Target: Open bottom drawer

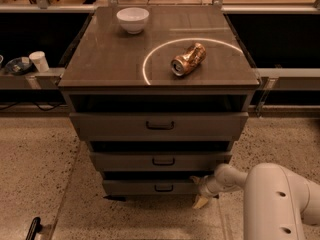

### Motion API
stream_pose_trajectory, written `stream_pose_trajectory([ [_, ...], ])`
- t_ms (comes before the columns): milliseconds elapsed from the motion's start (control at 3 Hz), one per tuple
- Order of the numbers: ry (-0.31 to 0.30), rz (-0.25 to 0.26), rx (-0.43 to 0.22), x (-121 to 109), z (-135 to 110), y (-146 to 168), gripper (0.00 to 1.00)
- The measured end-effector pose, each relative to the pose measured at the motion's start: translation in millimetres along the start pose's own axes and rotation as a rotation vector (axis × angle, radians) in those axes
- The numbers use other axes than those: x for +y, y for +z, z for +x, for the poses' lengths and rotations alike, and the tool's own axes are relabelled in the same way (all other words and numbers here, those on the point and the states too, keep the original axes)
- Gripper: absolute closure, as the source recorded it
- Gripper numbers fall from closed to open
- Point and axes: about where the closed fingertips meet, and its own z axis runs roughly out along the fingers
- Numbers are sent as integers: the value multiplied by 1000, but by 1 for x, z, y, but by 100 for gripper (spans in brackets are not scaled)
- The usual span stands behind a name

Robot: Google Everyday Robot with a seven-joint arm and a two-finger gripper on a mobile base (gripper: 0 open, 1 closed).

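Observation:
The bottom drawer [150, 187] is the lowest of three grey-brown fronts of the cabinet, with a small dark bar handle [163, 188]. It stands slightly out from the cabinet. My gripper [200, 191] is low at the drawer's right end, reaching in from the white arm [280, 204] at the lower right. Its pale tip hangs beside the drawer's right edge, close to the floor.
The middle drawer [160, 160] and top drawer [159, 125] sit above. On the cabinet top [105, 59] stand a white bowl [132, 19] and a lying crushed can [188, 59]. A white cup [38, 61] sits on a ledge at left. Speckled floor surrounds the cabinet.

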Motion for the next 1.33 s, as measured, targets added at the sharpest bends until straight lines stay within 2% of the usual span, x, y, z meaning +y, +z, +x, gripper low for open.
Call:
stream_pose_trajectory([
  [333,-15,-35,-8,16,-3,0,24],
  [1000,-55,-137,-10,61,-11,-8,24],
  [1333,-71,-210,11,90,-13,-19,24],
])
